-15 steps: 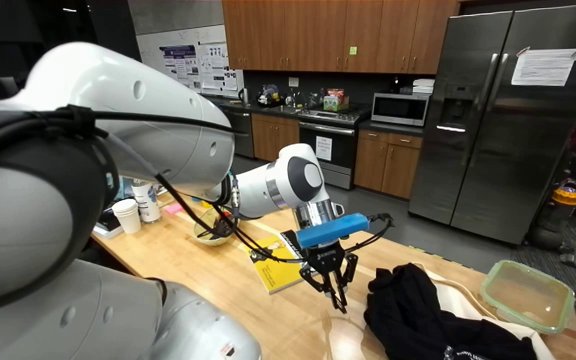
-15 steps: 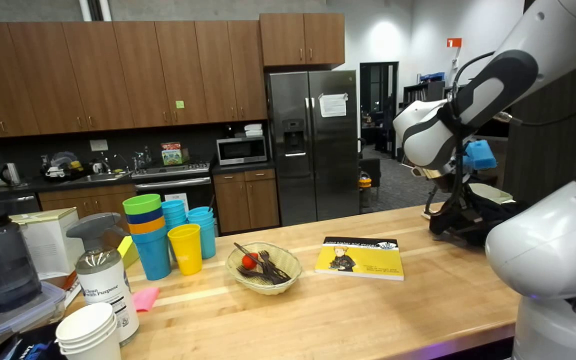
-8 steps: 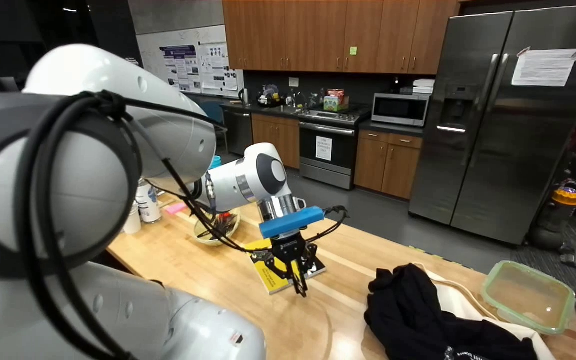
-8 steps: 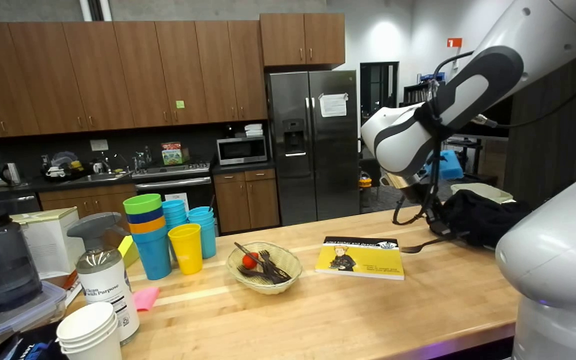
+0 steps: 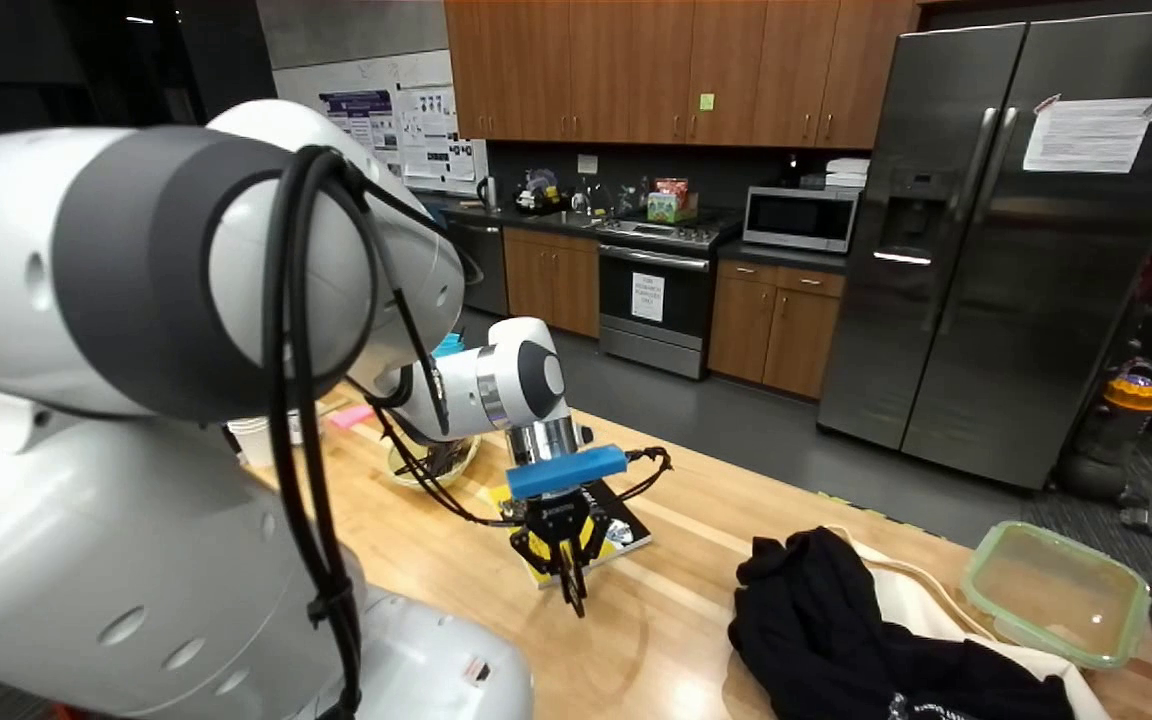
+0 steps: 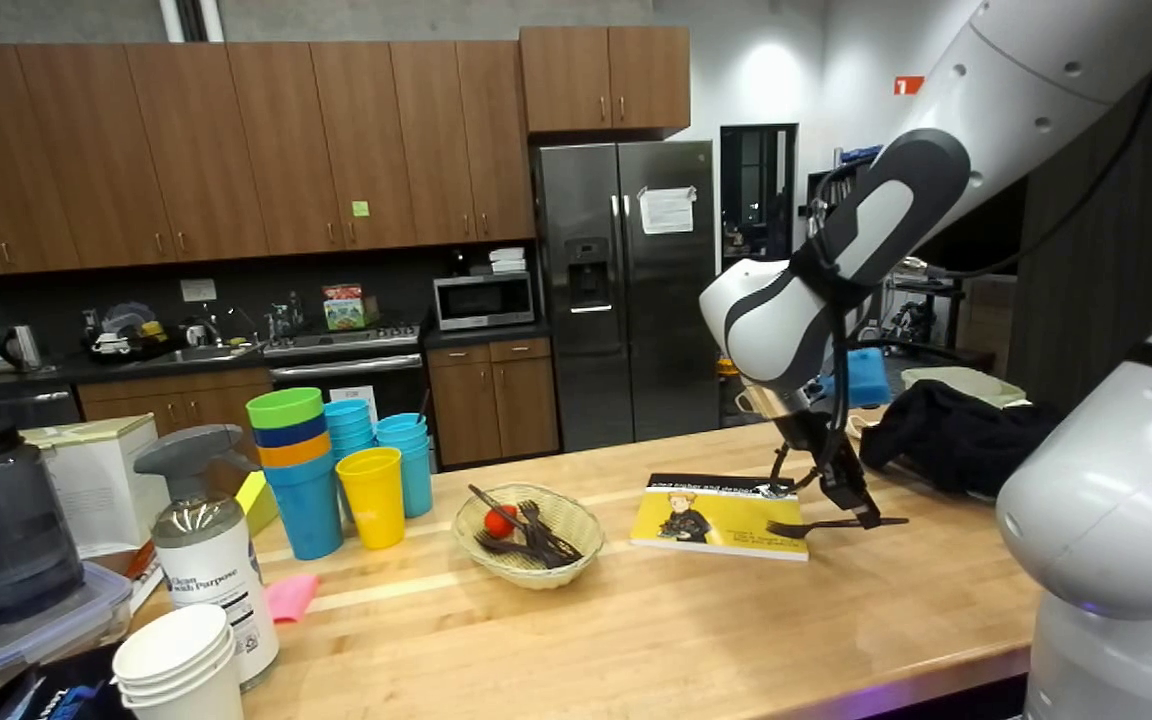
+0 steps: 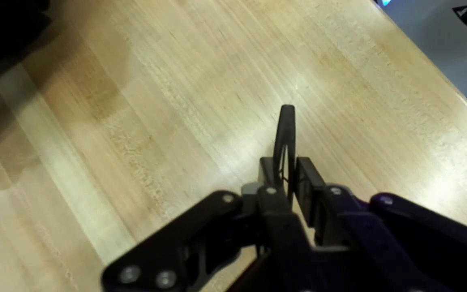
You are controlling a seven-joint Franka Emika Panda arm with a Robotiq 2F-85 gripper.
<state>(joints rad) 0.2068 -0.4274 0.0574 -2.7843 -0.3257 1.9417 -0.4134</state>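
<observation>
I've got a slim dark fork (image 7: pixel 286 123) clenched in my black two-finger tool (image 7: pixel 285 172), mid-frame in wrist view, over the pale wooden counter (image 7: pixel 201 81), tines (image 6: pixel 788 529) overlapping a yellow-and-black paperback (image 6: pixel 711 520) right of centre in an exterior view.

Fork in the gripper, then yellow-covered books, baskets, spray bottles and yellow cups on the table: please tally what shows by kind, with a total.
Fork in the gripper: 1
Yellow-covered book: 1
Basket: 1
Spray bottle: 1
Yellow cup: 1
Total: 5
</observation>
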